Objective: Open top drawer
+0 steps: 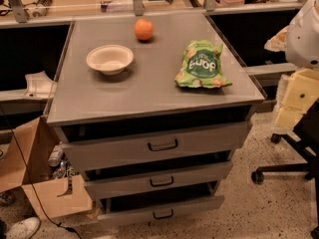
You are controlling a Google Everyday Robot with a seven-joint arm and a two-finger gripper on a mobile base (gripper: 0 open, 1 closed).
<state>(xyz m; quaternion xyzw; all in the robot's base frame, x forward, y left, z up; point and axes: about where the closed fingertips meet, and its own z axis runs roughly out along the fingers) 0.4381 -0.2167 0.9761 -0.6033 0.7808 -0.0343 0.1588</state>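
The top drawer is the widest of three grey drawers under a grey table top. Its black bar handle sits mid-front. The drawer front stands a little out from the cabinet, with a dark gap above it. The mid-sized drawer and the smallest drawer below it also stand slightly out. My gripper is in view. Its open yellowish fingers and a white rounded part of my arm show at the right edge, above and to the right of the drawers.
On the table top are a cream bowl, an orange and a green snack bag. A cardboard box with cans stands at the left. An office chair base and my open gripper's yellowish fingers are at the right.
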